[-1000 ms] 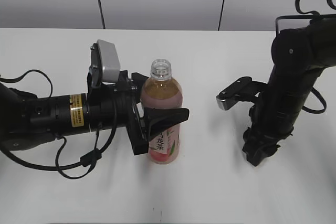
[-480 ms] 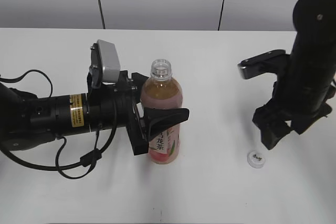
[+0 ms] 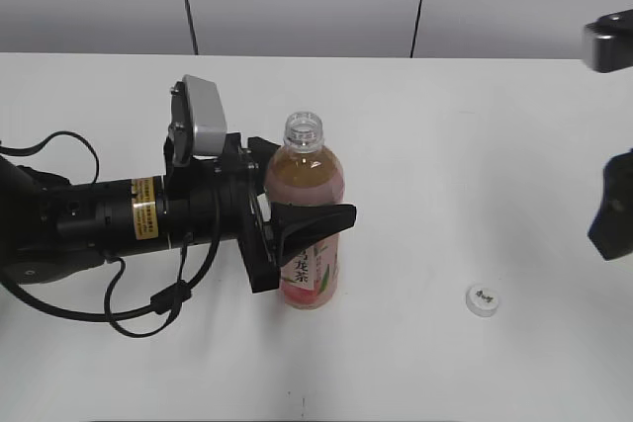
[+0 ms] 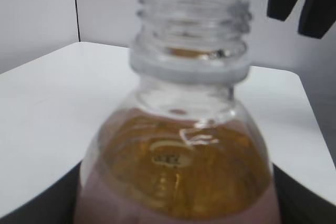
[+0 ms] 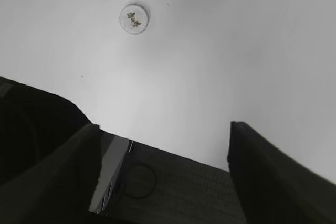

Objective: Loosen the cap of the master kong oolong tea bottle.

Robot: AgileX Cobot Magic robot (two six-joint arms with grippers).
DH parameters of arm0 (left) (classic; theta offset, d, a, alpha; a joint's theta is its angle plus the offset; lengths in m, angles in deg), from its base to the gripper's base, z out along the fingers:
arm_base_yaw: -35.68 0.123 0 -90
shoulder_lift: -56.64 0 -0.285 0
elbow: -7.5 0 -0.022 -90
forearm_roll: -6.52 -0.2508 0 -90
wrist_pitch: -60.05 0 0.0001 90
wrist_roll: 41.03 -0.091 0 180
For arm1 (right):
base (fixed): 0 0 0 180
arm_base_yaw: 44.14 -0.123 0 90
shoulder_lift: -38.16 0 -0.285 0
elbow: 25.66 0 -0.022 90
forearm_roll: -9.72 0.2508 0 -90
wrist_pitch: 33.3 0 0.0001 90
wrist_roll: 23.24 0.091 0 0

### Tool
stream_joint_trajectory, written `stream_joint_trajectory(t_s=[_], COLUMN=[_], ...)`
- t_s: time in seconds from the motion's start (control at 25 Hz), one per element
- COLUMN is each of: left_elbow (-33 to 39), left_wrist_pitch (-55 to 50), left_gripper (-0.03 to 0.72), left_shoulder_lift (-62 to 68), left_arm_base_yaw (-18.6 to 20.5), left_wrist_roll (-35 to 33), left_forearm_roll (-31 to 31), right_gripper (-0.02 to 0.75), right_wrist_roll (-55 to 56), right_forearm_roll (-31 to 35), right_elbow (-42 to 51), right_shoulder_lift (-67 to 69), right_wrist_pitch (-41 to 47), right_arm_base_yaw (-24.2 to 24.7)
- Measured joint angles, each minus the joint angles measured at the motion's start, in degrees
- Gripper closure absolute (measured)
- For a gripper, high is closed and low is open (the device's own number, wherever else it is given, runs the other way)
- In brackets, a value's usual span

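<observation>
The master kong oolong tea bottle (image 3: 309,195) stands upright on the white table, and its threaded neck (image 4: 190,30) is bare and open. My left gripper (image 3: 297,234) is shut on the bottle's body around the pink label; its dark fingers (image 4: 302,195) show at both sides of the bottle in the left wrist view. The white cap (image 3: 482,299) lies flat on the table to the right of the bottle, logo up, and it also shows as the cap (image 5: 134,19) in the right wrist view. My right gripper (image 5: 163,129) is open and empty, raised at the right edge (image 3: 615,210), apart from the cap.
The left arm (image 3: 89,224) and its cables lie across the table's left side. A grey wall rises behind the table's far edge (image 3: 396,56). A dark mat (image 5: 199,187) shows under the right gripper.
The right arm has lifted and swung off to the right, leaving the cap lying on the table; its jaws have widened. The left gripper and the bottle have not moved.
</observation>
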Motion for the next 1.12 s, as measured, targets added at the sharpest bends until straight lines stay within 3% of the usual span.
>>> stream_joint_trajectory(t_s=[0.2,0.48,1.12], left_elbow=[0.0,0.0,0.0], left_wrist_pitch=[0.0,-0.8,-1.0], left_gripper=[0.23,0.115,0.095], left_shoulder_lift=[0.0,0.0,-2.0], left_arm_base_yaw=[0.0,0.0,0.0], left_wrist_roll=[0.0,0.0,1.3], left_forearm_roll=[-0.2,-1.1,0.9], right_gripper=[0.171,0.171,0.172], right_wrist_roll=[0.0,0.1,0.1], right_forearm_roll=[0.3,0.4,0.5], right_elbow=[6.3,15.9,25.8], right_shoulder_lift=[-12.3,-28.4,-52.8], right_wrist_pitch=[0.1,0.1,-1.3], right_arm_base_yaw=[0.0,0.0,0.0])
